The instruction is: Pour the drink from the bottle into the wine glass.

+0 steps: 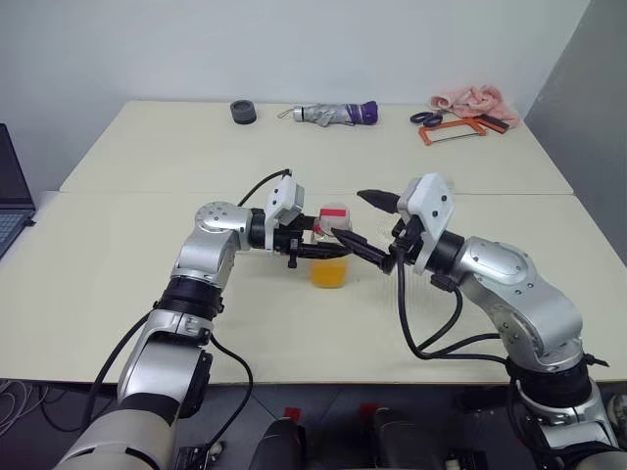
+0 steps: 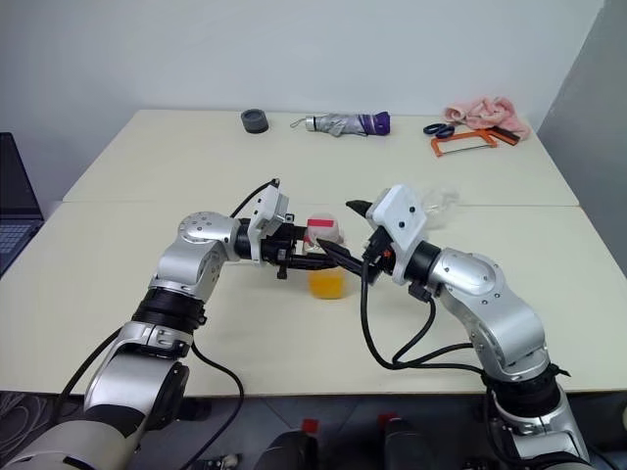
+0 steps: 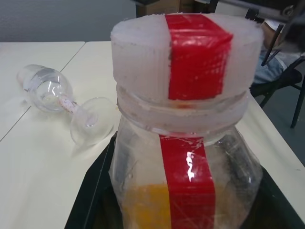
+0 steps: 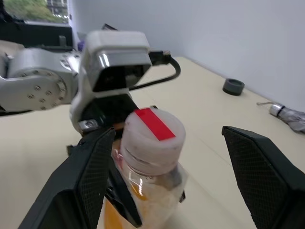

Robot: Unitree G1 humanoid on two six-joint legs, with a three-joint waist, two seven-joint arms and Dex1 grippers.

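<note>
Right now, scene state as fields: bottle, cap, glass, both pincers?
bottle: upright on the table, held by the left pincer, orange drink in its lower part
cap: on, red strip across it
wine glass: lying on its side, empty
left pincer: shut on the bottle
right pincer: open, one finger on each side of the cap

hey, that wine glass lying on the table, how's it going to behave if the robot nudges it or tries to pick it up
The wine glass lies on its side on the table, so a nudge would probably roll it in an arc around its foot. It looks like thin clear glass, likely fragile and slippery. Its narrow stem seems the safest place to grip.
</note>
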